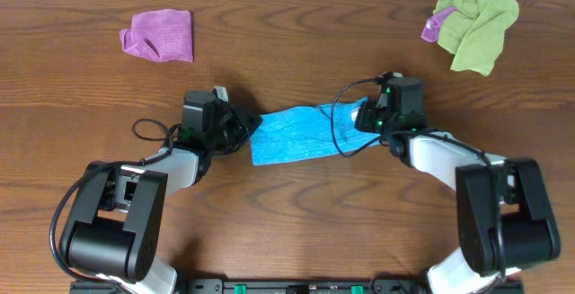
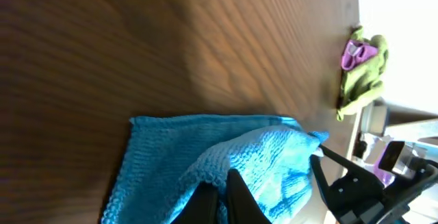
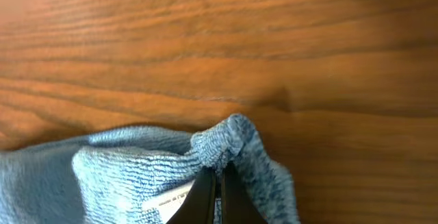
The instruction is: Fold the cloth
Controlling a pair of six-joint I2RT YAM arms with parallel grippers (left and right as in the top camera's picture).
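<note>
Our left gripper (image 2: 220, 190) is clamped on the left end of the blue cloth (image 1: 296, 135), and our right gripper (image 3: 217, 186) pinches the right end. The cloth lies mid-frame in the overhead view. We judge that the fold is only beginning. Next, both ends need lifting and carrying across together.

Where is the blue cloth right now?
In the overhead view the blue cloth lies mid-table on the wood, pinched at one end by the left tool and at the other by the right tool.
</note>
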